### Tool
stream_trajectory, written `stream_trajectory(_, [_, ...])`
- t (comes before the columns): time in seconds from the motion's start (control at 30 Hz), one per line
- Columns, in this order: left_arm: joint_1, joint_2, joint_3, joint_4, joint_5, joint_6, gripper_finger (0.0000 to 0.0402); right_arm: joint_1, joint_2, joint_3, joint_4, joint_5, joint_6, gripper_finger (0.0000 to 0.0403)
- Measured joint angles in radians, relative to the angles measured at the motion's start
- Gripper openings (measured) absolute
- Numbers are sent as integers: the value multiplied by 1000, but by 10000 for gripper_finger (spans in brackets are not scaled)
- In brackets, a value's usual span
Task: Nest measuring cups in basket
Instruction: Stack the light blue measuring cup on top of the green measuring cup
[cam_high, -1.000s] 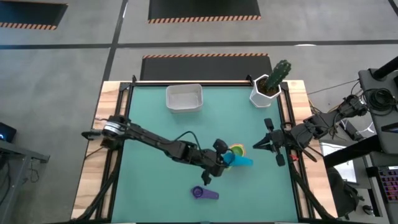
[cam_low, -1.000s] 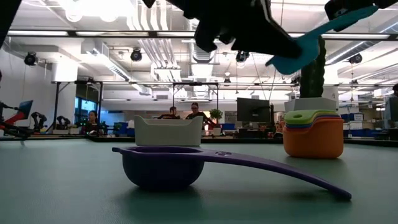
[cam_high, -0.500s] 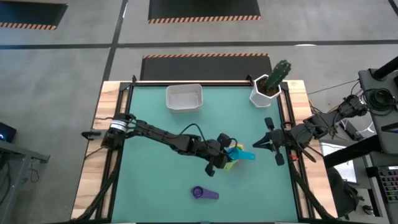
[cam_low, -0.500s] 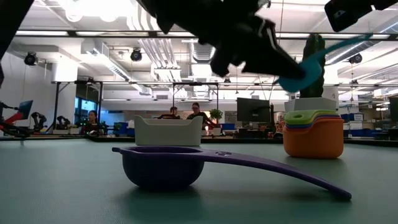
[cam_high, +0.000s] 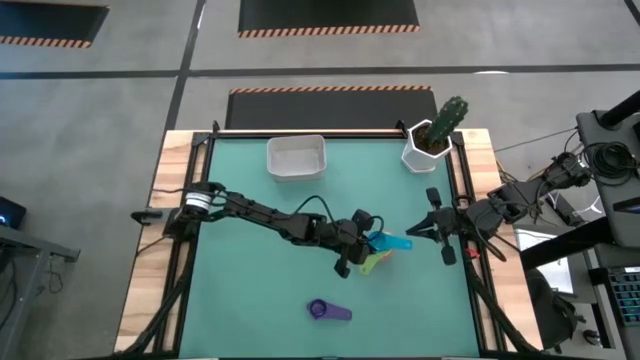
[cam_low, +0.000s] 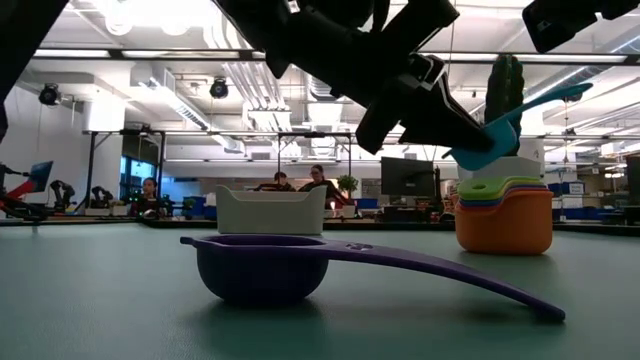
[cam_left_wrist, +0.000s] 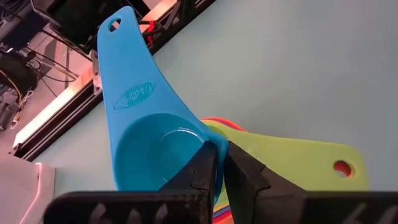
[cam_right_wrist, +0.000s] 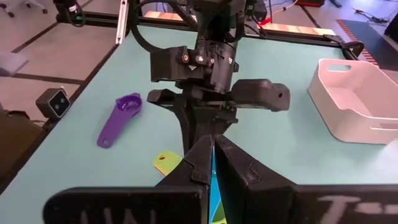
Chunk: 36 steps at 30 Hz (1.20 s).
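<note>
My left gripper (cam_high: 366, 243) reaches out to mid-table and is shut on a blue measuring cup (cam_low: 490, 145), tilted just above a stack of nested cups (cam_low: 505, 215) that stands on its orange bottom cup, with green and yellow cups inside. The stack's green handle (cam_high: 372, 263) sticks out toward the near edge. A purple cup (cam_high: 322, 310) rests on its bowl near the near edge. The white basket (cam_high: 296, 157) sits by the far edge. My right gripper (cam_high: 414, 233) waits, shut, at the right side. My left gripper pinches the blue cup's bowl rim (cam_left_wrist: 210, 144) on the side away from the handle, one finger (cam_left_wrist: 202, 174) inside the bowl and one (cam_left_wrist: 245, 171) outside. The cup is lifted clear and tilted, its handle (cam_low: 560, 95) slanting up and away from the fingers.
A white faceted pot with a cactus (cam_high: 432, 140) stands at the far right corner. Black rails (cam_high: 200, 150) run along the table's edges. Green mat lies open between the basket and the cups. People sit at desks in the room beyond the table.
My left gripper has carried the blue cup toward the far edge and down. The cup was beside the stack on its near side and higher up; it now hangs low over the stack. The stack and the purple cup have stayed put.
</note>
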Motion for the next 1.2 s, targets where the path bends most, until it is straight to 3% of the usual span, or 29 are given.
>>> stream_trajectory(0.6, [4,34,2,41,1,-45,13,0,0,0,0,0,0,9])
stream_trajectory(1.2, [4,34,2,40,0,-67,70,0,0,0,0,-1,3,9])
